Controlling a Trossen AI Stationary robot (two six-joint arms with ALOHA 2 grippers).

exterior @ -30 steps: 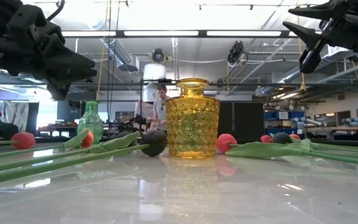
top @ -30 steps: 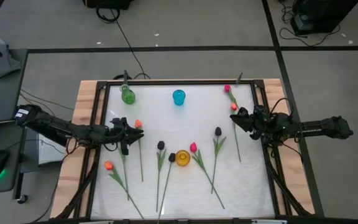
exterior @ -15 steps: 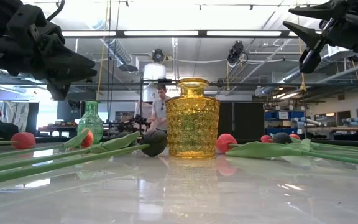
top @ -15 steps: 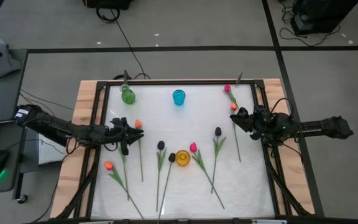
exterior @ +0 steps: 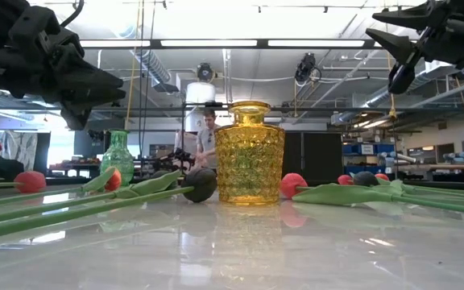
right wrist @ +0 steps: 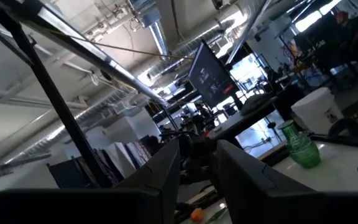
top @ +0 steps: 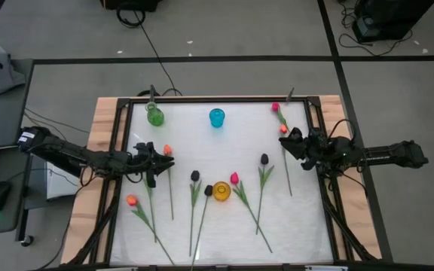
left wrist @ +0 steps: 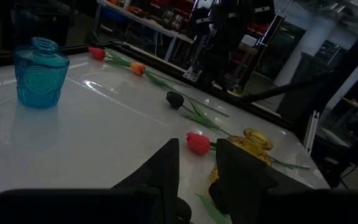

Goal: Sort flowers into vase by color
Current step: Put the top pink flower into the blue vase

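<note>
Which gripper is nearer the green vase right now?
Left. The left gripper hovers just in front of the green vase; the right gripper is across the table.

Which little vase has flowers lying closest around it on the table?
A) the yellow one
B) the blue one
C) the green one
A: the yellow vase sits among the lying tulips, with a black tulip and a pink-red tulip right beside it, while the green vase and blue vase stand apart at the far edge.
</note>
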